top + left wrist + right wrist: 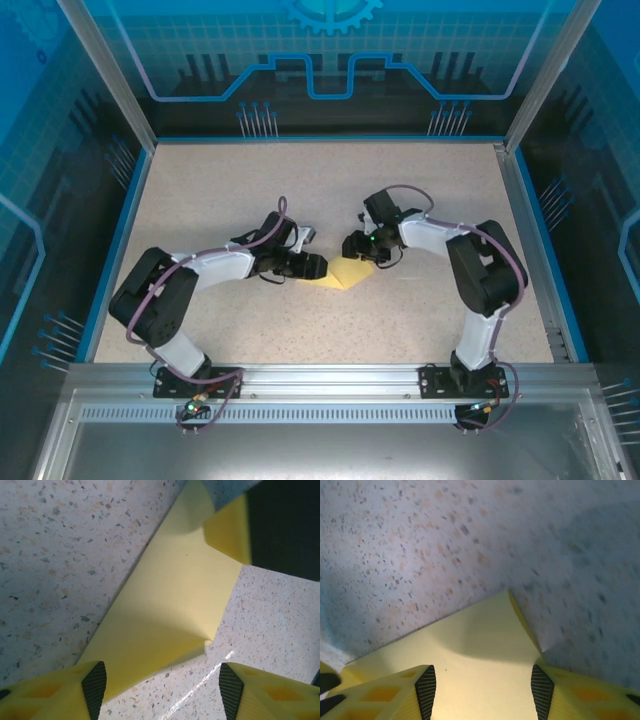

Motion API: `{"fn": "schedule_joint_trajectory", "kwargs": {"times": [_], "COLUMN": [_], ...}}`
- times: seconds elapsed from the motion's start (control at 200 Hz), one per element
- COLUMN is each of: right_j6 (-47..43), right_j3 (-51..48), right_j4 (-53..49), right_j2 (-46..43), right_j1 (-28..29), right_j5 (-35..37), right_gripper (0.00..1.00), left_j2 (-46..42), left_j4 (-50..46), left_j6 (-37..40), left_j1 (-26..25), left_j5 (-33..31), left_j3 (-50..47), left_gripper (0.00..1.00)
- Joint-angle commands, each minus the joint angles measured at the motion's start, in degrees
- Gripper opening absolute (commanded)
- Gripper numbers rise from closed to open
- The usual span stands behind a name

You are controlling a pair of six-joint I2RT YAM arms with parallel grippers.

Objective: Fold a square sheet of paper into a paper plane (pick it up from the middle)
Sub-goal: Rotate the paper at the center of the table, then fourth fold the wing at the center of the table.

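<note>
Left gripper, top view: left gripper and right gripper close together over the sheet of paper, mid-table.
Left wrist view: jaws apart; sheet flat on the table between them, one corner curled.
Right wrist view: jaws apart; sheet's pointed corner lies between them.

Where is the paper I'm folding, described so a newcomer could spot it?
Start at the speckled beige table inside the blue-walled enclosure and find where the two arms meet near its middle. Between the left gripper and the right gripper lies the sheet of paper. Its pale yellow, flat, pointed shape stands out from the dark grippers and speckled top.
</note>
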Motion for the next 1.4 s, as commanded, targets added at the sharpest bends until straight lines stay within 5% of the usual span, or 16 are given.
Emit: {"fn": "schedule_joint_trajectory", "kwargs": {"times": [0.0, 0.19, 0.47, 0.645, 1.005, 1.396], "right_j6": [-9.95, -16.58, -18.57, -14.17, 2.10, 11.97], "right_j3": [5.27, 10.53, 19.03, 19.24, -8.09, -25.57], "right_j4": [-6.64, -7.05, -9.20, -5.84, 13.85, 27.77], "right_j2": [4.51, 7.05, 16.37, 11.57, -11.53, -19.20], "right_j1": [0.14, 0.24, 2.64, 2.01, -3.58, -3.27], "right_j5": [-0.62, -6.11, -10.76, -11.55, -14.09, -16.48], "right_gripper": [0.54, 0.55, 0.53, 0.54, 0.72, 0.75], "left_j2": [-2.74, -4.75, -9.06, -9.30, -0.34, -2.12], "left_j4": [0.56, -0.27, -0.15, -1.01, 2.18, 7.05], "left_j6": [-1.73, -4.83, -4.68, -2.53, 5.41, 4.40], "left_j1": [0.06, -0.01, -1.13, -2.55, -2.36, -0.62], "left_j5": [-2.50, -9.04, -9.65, -8.57, -1.36, 6.77], "left_j3": [-1.14, -0.73, -3.60, -3.57, 0.77, -0.50], "left_gripper": [0.68, 0.76, 0.76, 0.74, 0.52, 0.06]}}
